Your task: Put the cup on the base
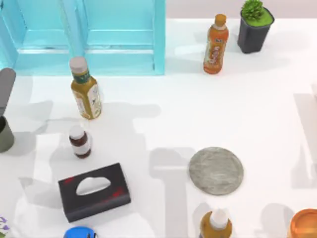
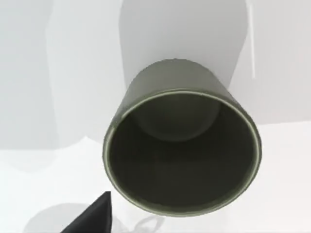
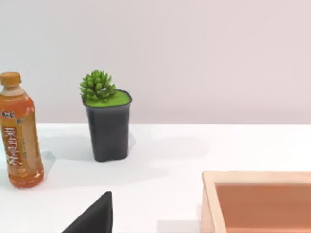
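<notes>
Cup [image 1: 5,135] stands upright at the counter's [image 1: 257,119] far left edge, well apart from the base [image 1: 216,170]. Left end effector hovers just above it; finger state cannot be told. Step judged: approach, grasp pending. Next: secure, carry rightward.

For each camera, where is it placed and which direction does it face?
Top view: above the table, facing down; left arm at the left edge over the cup, base mid-table.
Left wrist view: close above the cup's open mouth.
Right wrist view: low, facing the plant pot.
Shared: cup; plant pot.
</notes>
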Robot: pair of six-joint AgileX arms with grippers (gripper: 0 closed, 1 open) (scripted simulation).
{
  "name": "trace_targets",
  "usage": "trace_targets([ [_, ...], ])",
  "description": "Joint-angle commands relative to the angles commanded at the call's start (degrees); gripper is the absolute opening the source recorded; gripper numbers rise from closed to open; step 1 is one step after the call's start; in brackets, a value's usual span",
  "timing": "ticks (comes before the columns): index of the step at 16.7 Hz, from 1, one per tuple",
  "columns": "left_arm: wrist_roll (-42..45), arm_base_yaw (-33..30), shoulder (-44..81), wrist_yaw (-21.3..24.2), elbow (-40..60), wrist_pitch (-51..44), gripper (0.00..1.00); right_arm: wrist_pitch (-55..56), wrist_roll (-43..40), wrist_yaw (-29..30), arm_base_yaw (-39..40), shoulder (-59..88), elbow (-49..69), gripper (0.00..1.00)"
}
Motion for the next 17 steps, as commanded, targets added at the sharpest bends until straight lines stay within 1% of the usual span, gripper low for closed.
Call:
trace_targets([
  [3, 0.07, 0.05, 1.98, 0.01, -5.47, 8.00, 1.00, 0.00, 0.00, 0.00, 0.00, 0.00, 0.00, 1.00],
  [5, 0.11, 0.08, 3.02, 0.01, -8.34, 11.58, 1.00, 0.00, 0.00, 0.00, 0.00, 0.00, 0.00, 1.00],
  [10, 0.18, 0.09, 3.48, 0.02, -9.34, 12.77, 1.00, 0.00, 0.00, 0.00, 0.00, 0.00, 0.00, 1.00],
  [17, 0.18, 0.09, 3.48, 0.02, -9.34, 12.77, 0.47, 0.00, 0.00, 0.00, 0.00, 0.00, 0.00, 1.00],
])
